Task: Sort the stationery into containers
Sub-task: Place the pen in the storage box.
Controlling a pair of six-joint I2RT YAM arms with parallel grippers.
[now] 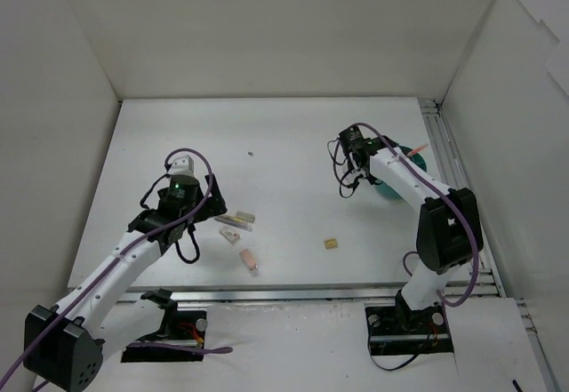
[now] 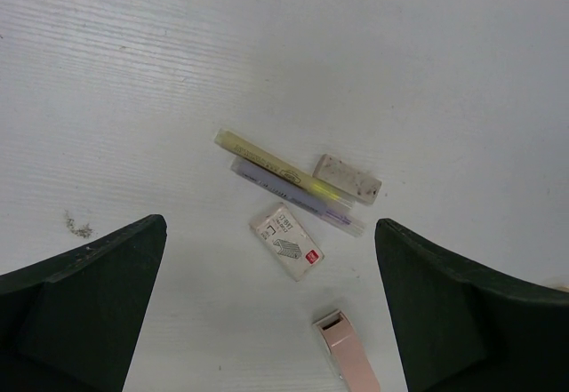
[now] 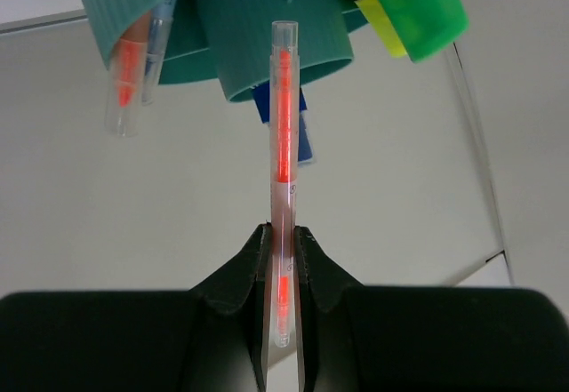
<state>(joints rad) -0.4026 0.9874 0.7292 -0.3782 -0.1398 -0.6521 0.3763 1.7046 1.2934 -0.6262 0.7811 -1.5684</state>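
Note:
My right gripper is shut on a clear pen with an orange core, with its far end at the rim of the teal tub. The tub holds a green-capped highlighter, another orange pen and a blue-capped clear pen. My left gripper is open and empty above a cluster on the table: a yellow stick, a clear purple pen, a beige eraser, a small staple box and a pink eraser.
A tan cube lies alone at the front middle of the table. A tiny dark speck lies further back. White walls enclose the table on three sides, and a metal rail runs along the right edge beside the tub.

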